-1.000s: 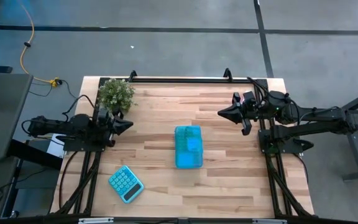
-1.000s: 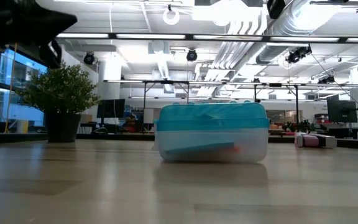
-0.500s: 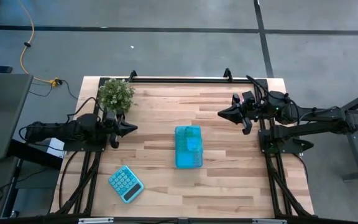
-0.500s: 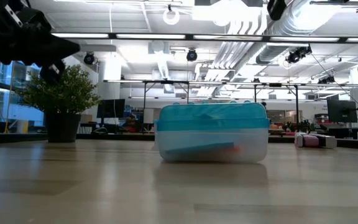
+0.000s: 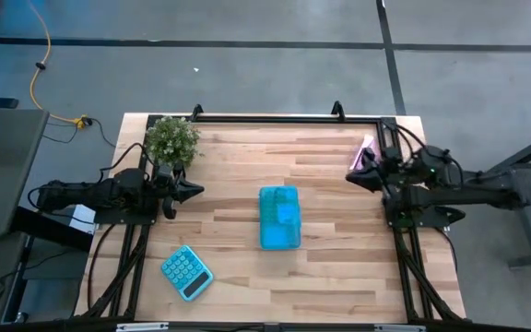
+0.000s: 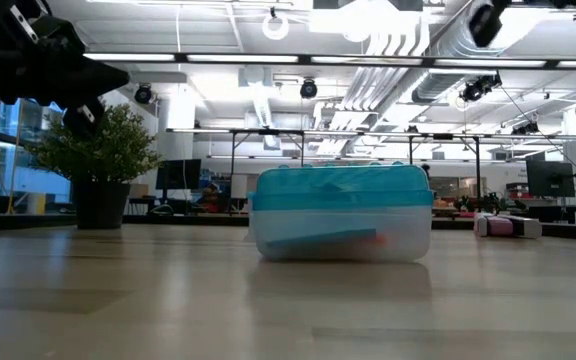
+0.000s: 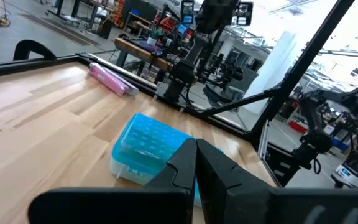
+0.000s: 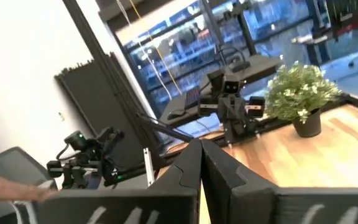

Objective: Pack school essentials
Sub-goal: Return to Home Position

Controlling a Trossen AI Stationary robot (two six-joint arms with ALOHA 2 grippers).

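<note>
Right jaws have drawn back toward the right edge of the pale wooden surface [image 5: 247, 157] since a moment ago. This uncovers a pink-and-purple tube-like item [image 5: 369, 145] that lies just beside them. Left jaws sit where they were half a second ago. In each wrist view the pair is pressed narrow, tip against tip, with nothing held between.

Between the two pairs, well apart from both, stands a rectangular blue plastic supply box with a teal lid [image 5: 279, 218], lid down. The school essentials [image 6: 328, 240] are inside it. Through the clear lower wall the low view gives only a blue slab and an orange-red streak.

Near the left jaws, off to one side, stands a small green potted plant [image 5: 172, 138]. Farther from them, toward the front edge, a teal calculator with white keys [image 5: 186, 272] lies outside the box.

I judge the packing done, with only the retreat left. The risks come from arm travel. A low swing of the right jaws could brush the tube off the corner, and a sideways drift of the left arm could tip the plant. If the lid is only resting and not latched, a bump could pop it.

Whether the lid has caught cannot be made out. The separate essentials cannot be told apart. In the low view both arms are cut off at the top.
</note>
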